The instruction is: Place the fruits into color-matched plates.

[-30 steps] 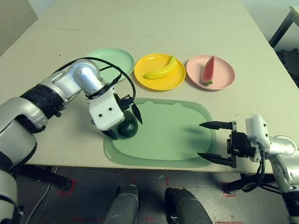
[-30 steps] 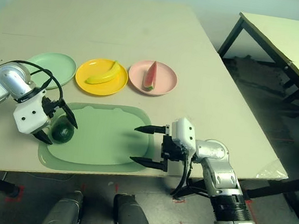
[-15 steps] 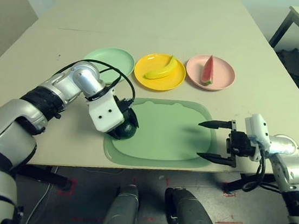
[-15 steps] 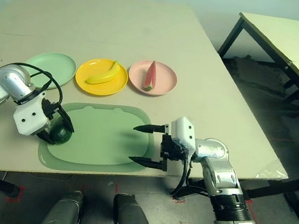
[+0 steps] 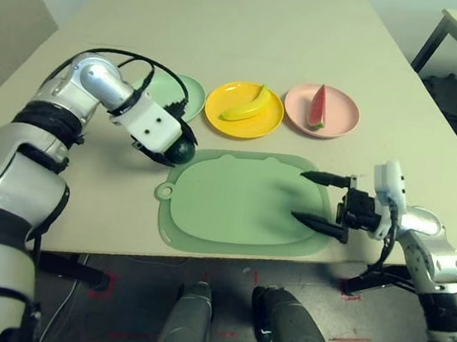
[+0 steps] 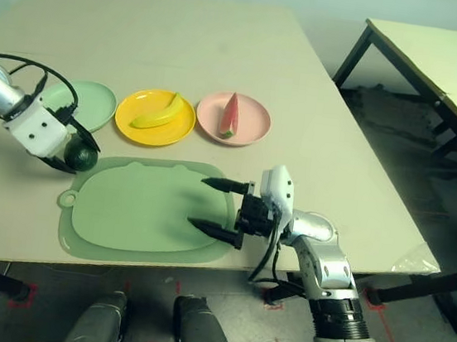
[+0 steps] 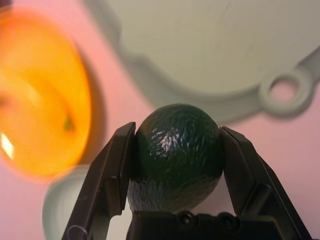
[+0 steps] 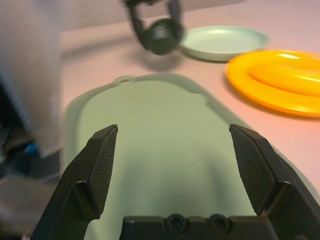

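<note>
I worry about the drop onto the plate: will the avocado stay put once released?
Probably not at once. The avocado is rounded and oval, so it may roll. Its skin looks pebbled yet glossy, so it could slip from the left gripper. The green plate is shallow, so its low rim may barely stop it.

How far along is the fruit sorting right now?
Two of three look done: the curved yellow banana lies in the bright yellow plate, and the red watermelon wedge in the pale pink plate. In hand: the left gripper is shut on the dark green avocado. Left: setting it in the mint green plate.
</note>
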Robot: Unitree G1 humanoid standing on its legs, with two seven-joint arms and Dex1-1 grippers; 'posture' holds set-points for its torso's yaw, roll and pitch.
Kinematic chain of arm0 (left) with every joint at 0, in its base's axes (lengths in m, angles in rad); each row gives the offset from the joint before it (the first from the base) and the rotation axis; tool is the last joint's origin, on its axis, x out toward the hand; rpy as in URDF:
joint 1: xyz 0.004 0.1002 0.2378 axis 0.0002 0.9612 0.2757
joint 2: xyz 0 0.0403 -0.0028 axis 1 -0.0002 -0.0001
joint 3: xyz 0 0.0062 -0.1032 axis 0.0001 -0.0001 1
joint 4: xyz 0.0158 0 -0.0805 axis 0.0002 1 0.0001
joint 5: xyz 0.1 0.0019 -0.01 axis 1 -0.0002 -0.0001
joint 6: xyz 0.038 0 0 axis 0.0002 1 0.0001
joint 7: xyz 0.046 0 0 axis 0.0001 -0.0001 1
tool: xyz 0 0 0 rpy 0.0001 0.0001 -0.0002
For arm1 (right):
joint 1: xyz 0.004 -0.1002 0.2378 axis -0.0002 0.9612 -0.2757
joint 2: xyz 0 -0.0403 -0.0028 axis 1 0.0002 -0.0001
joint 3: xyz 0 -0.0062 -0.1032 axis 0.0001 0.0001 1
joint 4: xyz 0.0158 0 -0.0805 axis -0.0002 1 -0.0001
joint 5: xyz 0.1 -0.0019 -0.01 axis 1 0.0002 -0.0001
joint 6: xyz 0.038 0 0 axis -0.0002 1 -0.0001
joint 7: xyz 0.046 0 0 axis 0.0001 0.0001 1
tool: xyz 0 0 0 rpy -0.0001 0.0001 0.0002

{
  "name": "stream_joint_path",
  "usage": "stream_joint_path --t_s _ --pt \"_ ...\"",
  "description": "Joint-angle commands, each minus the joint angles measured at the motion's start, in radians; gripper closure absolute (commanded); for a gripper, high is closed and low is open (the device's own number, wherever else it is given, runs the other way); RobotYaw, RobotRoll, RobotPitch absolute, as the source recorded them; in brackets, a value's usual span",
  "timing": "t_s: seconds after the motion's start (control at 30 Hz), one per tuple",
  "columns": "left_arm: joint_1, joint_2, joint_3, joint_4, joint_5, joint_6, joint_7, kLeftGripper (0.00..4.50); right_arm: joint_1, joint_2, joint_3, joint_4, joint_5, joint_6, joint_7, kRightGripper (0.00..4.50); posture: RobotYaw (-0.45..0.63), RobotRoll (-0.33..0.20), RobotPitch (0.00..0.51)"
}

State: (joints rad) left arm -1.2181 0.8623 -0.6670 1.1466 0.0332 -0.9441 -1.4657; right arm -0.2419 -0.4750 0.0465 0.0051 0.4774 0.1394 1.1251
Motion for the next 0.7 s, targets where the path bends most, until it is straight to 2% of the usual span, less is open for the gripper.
stream_joint_path --t_s 0.03,0.17,0.33,0.5,0.7 --pt "-0.034 -0.001 0.021 0.083 0.161 0.001 0.156 1.60 0.011 0.015 -0.015 -0.031 0.006 0.035 -0.058 0.00 -0.09 0.000 0.111" --pt "-0.067 0.002 -0.031 0.144 0.394 0.101 0.474 1.60 0.024 0.009 -0.015 -0.049 0.005 0.049 -0.079 0.00 -0.10 0.000 0.115" --pt "-0.078 -0.024 -0.065 0.190 0.572 0.244 0.746 1.60 0.044 0.003 -0.020 -0.083 0.014 0.068 -0.093 0.00 -0.11 0.000 0.119" --pt "-0.062 -0.056 -0.056 0.216 0.659 0.350 0.923 1.60 0.067 -0.004 -0.025 -0.117 0.018 0.087 -0.095 0.00 -0.11 0.000 0.122" --pt "-0.029 -0.096 -0.019 0.226 0.670 0.377 0.968 1.60 0.059 -0.017 -0.032 -0.119 0.022 0.099 -0.094 0.00 -0.12 0.000 0.129"
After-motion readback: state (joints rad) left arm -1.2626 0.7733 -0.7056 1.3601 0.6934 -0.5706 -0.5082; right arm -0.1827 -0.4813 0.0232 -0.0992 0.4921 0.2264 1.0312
